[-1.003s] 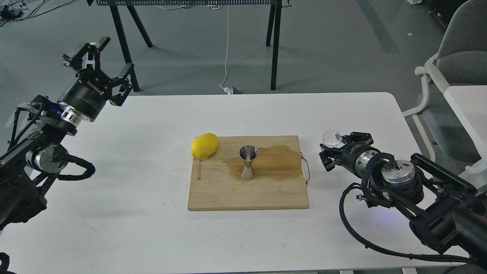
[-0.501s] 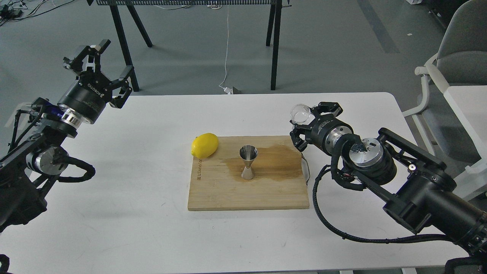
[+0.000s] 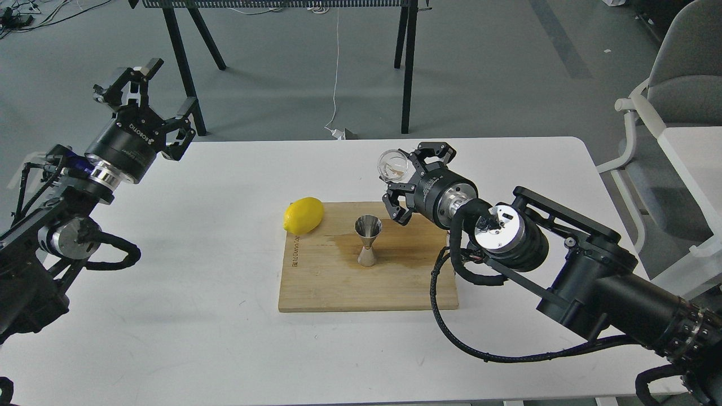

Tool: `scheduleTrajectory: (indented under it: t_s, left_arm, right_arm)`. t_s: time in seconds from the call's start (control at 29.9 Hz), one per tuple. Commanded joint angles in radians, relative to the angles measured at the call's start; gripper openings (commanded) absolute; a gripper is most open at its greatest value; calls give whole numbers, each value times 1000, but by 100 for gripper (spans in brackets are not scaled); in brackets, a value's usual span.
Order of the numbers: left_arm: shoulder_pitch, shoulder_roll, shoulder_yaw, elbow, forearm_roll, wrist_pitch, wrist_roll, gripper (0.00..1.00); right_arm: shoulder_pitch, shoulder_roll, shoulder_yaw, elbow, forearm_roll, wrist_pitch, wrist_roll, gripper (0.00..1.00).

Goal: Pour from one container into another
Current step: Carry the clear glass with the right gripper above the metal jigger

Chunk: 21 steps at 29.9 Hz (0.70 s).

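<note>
The steel jigger stands upright in the middle of a wooden cutting board, on a brown wet stain. My right gripper is shut on the small clear glass cup, which is roughly upright with a little amber liquid inside. The cup hangs above the board's far edge, up and to the right of the jigger, apart from it. My left gripper is open and empty, raised over the table's far left corner.
A yellow lemon lies at the board's far left corner. The white table carries the board. A grey chair stands at the right, and black stand legs are beyond the table.
My right arm has swung left and up from the table's right side, carrying the glass cup to a spot near the jigger. The left arm has stayed still.
</note>
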Motion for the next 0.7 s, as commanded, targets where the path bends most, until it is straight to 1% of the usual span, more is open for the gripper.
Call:
scheduleTrajectory:
  t_s: [0.0,0.07,0.27,0.4,0.6,0.67]
  left_arm:
    - [0,0,0,-1,1,0,0,81]
    - [2,0,0,1,1,0,0,81]
    - [3,-2,0,1,1,0,0,81]
    - [6,-2,0,1,1,0,0,81]
    - [8,-2,0,7,1,0,0,81]
    - [8,-2,0,8,1,0,0,81]
  right_arm:
    - [17,-4,-46,3,-28,0,-6,48]
    - [30,-8,-71,9,-30,0,-16,48]
    - [34,-22,-113,20,-39,0,-17,48]
    - [34,-22,-132,22,-93,0,-20,48]
    - [37,-30,-149,32,-145,0,-37,48]
    - [37,-33,-149,34,-159,0,-51,48]
